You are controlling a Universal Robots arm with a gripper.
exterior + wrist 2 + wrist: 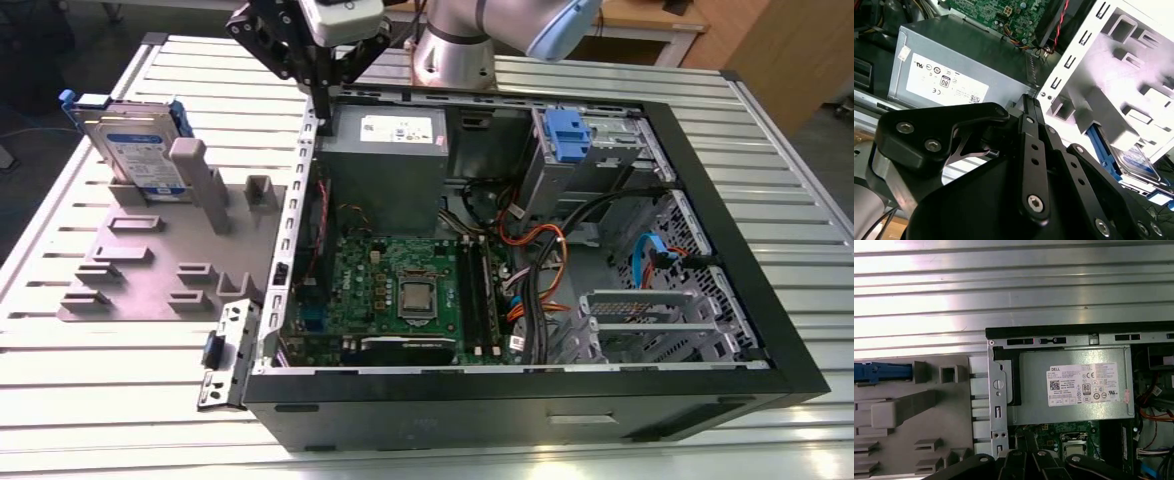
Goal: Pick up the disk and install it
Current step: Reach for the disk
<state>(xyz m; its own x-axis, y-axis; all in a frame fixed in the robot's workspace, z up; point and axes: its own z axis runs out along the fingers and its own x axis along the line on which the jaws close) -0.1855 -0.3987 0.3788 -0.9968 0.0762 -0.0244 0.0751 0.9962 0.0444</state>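
Note:
The disk [134, 150], a silver drive with a white-and-blue label in a blue carrier, stands upright in the grey slotted holder [147, 270] at the exterior view's left. Its blue edge shows in the first wrist view [881, 371], and its label in the second wrist view [1136, 162]. My gripper [324, 88] hangs above the far left corner of the open computer case [534, 400], to the right of the disk and apart from it. Its black fingers [1026, 107] lie together with nothing between them; the gripper [1026, 457] also shows in the first wrist view.
Inside the case are a grey power supply [387, 150], a green motherboard [400, 290], orange and black cables [534, 250], another blue-tabbed carrier [567, 135] in the far bay and a metal cage [647, 320] at the near right. Everything rests on a ribbed metal table [774, 150].

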